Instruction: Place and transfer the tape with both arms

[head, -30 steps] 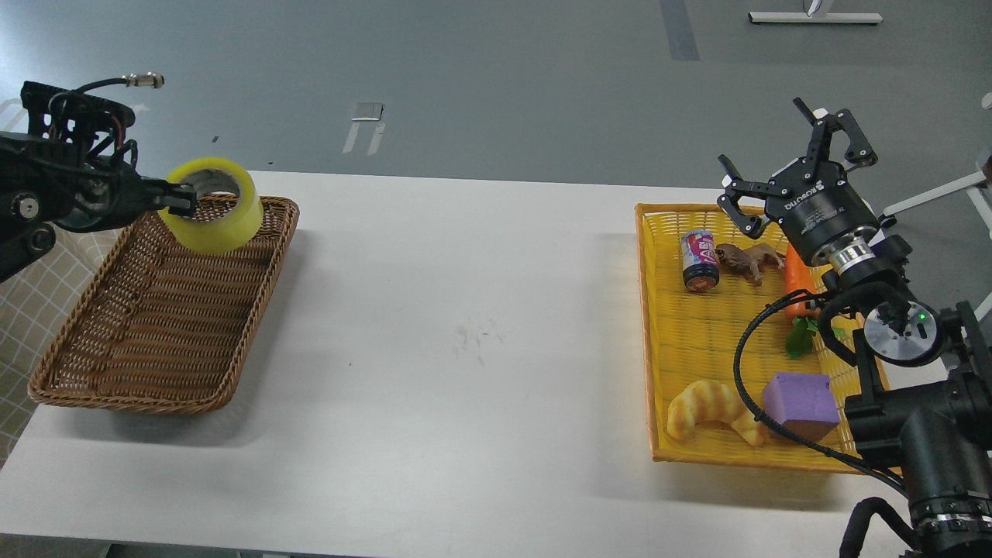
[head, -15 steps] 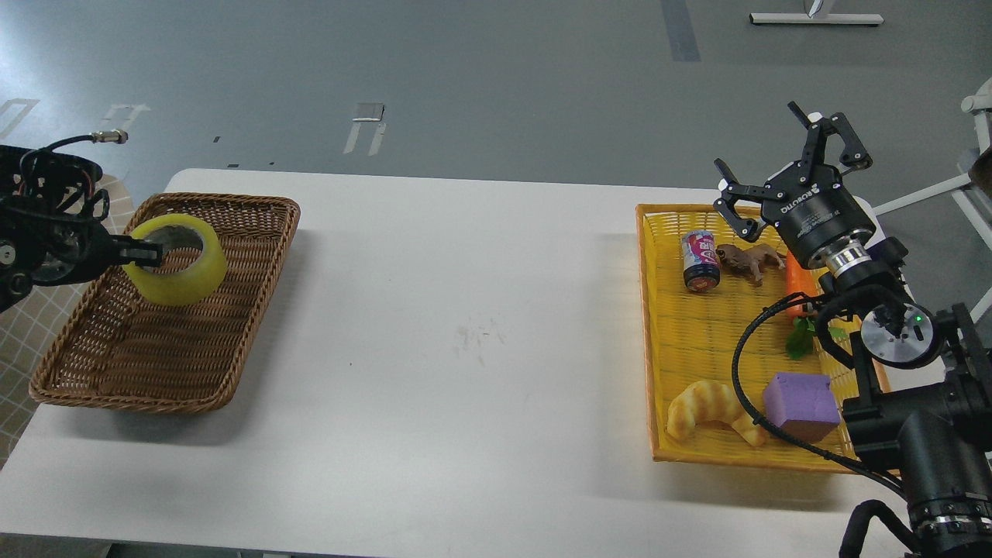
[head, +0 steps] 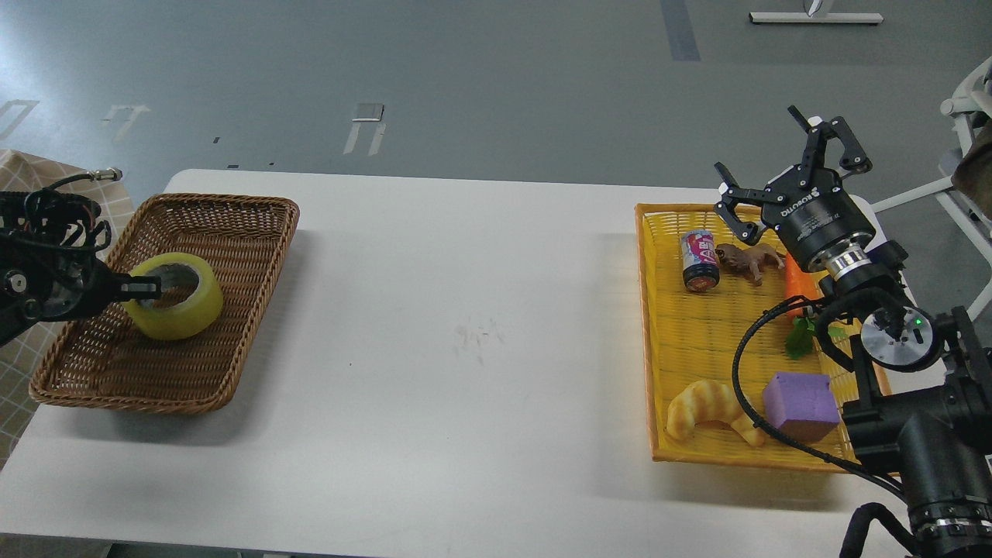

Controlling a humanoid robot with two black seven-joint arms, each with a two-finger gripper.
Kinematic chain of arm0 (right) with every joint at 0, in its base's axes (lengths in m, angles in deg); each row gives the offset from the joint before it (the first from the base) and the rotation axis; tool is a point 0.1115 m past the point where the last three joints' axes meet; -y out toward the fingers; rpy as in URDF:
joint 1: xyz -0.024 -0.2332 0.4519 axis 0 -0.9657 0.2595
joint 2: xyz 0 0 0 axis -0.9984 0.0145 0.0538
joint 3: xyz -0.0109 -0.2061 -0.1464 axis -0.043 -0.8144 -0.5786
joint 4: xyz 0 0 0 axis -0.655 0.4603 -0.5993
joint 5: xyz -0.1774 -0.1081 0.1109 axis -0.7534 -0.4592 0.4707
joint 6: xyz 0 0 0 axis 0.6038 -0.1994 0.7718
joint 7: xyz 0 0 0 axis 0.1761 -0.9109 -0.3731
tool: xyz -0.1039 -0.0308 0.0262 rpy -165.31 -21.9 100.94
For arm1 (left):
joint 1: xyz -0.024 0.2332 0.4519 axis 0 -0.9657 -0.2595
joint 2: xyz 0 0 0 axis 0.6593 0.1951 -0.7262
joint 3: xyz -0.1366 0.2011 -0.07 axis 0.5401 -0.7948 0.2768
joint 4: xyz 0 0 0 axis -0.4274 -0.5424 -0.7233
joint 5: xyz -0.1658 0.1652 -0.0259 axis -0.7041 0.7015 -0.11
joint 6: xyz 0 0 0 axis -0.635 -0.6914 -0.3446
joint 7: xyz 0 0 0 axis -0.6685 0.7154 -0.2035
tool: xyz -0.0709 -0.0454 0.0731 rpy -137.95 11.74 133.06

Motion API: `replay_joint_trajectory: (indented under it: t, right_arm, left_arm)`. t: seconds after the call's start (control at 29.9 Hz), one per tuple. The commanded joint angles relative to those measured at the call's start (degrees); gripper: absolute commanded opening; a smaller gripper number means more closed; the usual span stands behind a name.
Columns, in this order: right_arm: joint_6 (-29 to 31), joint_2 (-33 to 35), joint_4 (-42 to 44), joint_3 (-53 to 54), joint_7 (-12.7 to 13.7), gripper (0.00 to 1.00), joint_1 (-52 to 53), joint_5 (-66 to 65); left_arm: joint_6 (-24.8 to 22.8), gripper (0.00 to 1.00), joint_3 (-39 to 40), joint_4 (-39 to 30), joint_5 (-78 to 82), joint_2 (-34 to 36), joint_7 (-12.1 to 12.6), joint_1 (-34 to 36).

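Note:
The tape (head: 177, 304), a yellowish roll with a grey-white core, is low inside the brown wicker basket (head: 232, 341) at the table's left. My left gripper (head: 143, 289) comes in from the left and is shut on the roll's near wall, one finger reaching over the rim into the core. I cannot tell if the roll touches the basket floor. My right gripper (head: 771, 167) is open and empty, raised above the far end of the yellow tray (head: 649, 325) on the right.
The yellow tray holds a drink can (head: 700, 260), a brown toy animal (head: 748, 260), a carrot (head: 796, 291), a golden croissant (head: 709, 407) and a purple block (head: 800, 404). White tabletop (head: 465, 349) lies between basket and tray.
My left gripper has carried the tape down and to the left, from above the basket's far rim into the basket. My right gripper has barely moved.

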Motion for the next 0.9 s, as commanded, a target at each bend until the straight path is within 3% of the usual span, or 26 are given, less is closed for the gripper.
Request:
replay_joint_trajectory:
  t: [0.0, 0.03, 0.37, 0.57, 0.7, 0.87]
  right_arm:
    - [0.0, 0.0, 0.0, 0.01, 0.02, 1.0, 0.0, -0.03]
    - [0.0, 0.0, 0.0, 0.01, 0.02, 1.0, 0.0, -0.03]
    - [0.0, 0.0, -0.18, 0.01, -0.07, 1.0, 0.09, 0.05]
    - [0.0, 0.0, -0.53, 0.01, -0.07, 1.0, 0.17, 0.05]
    - [0.0, 0.0, -0.79, 0.01, 0.02, 1.0, 0.7, 0.05]
    - [0.0, 0.0, -0.79, 0.01, 0.11, 1.0, 1.05, 0.05]
  left_arm:
    - [-0.01, 0.65, -0.06, 0.07, -3.08, -0.17, 0.69, -0.01]
    - [-0.01, 0.73, -0.06, 0.07, -4.83, -0.17, 0.87, -0.09]
    - [-0.01, 0.76, 0.82, 0.16, -9.33, 0.88, 0.87, 0.43]
    - [-0.01, 0.77, 1.96, -0.54, -18.28, 4.04, 0.17, 7.8]
    - [-0.01, 0.8, 2.4, -0.54, -30.03, 5.45, -2.37, 16.14]
    - [-0.01, 0.81, 3.89, -0.54, -45.14, 4.4, -5.63, 19.68]
